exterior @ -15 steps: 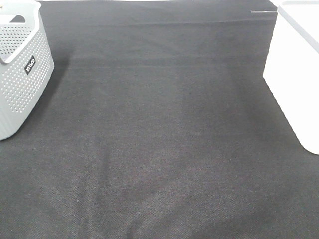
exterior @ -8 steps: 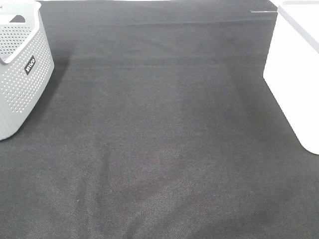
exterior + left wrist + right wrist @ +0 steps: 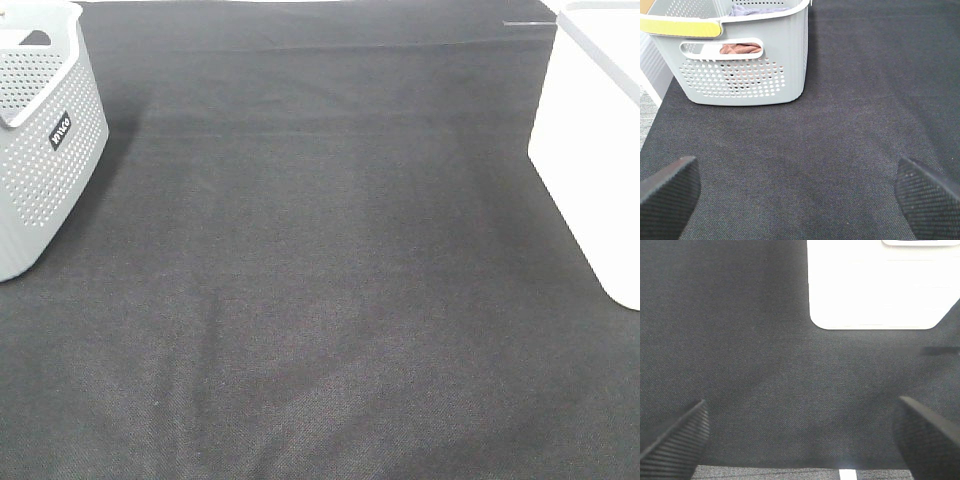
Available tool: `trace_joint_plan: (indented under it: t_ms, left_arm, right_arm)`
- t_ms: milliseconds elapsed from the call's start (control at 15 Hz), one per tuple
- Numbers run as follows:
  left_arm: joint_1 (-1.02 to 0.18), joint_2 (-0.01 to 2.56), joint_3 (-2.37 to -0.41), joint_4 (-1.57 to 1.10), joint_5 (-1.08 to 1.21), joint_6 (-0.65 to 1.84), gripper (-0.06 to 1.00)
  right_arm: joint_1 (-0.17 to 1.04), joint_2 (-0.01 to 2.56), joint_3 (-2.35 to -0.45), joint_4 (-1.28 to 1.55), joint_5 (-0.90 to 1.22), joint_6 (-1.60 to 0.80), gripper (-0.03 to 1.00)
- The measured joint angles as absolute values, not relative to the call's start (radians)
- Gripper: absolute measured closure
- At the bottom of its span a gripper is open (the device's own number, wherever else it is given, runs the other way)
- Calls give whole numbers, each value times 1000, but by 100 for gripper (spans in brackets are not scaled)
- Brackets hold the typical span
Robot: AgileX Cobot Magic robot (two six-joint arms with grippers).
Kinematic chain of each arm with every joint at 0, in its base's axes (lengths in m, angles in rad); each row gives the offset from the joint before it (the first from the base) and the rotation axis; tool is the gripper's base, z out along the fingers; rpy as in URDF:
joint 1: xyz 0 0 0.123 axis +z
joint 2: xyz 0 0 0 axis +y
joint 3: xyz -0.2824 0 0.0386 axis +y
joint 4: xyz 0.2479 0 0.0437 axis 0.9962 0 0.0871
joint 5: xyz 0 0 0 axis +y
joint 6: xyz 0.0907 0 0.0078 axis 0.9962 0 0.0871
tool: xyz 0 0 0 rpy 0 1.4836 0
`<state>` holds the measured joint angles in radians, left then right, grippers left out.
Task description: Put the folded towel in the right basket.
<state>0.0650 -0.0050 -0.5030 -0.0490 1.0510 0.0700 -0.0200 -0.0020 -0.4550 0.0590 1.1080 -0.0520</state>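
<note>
A grey perforated basket (image 3: 40,130) stands at the far left of the dark cloth; the left wrist view shows it (image 3: 740,65) with folded cloth inside, reddish-brown (image 3: 740,48) through the handle slot and grey-purple (image 3: 757,8) at its rim. A white basket (image 3: 595,130) stands at the right edge and also shows in the right wrist view (image 3: 880,285). My left gripper (image 3: 800,195) is open and empty over the cloth in front of the grey basket. My right gripper (image 3: 800,435) is open and empty in front of the white basket. Neither gripper shows in the exterior view.
A dark grey cloth (image 3: 320,280) covers the table between the two baskets. The table's edge shows near the right gripper (image 3: 790,472) and beside the grey basket (image 3: 650,95).
</note>
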Motion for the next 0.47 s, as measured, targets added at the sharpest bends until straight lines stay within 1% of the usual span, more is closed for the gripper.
trace_joint_plan:
  t_ms: [467]
  left_arm:
    - [65, -5, -503, -49, 1051, 70, -5]
  right_arm:
    - [-20, -2, -455, 59, 1107, -52, 1]
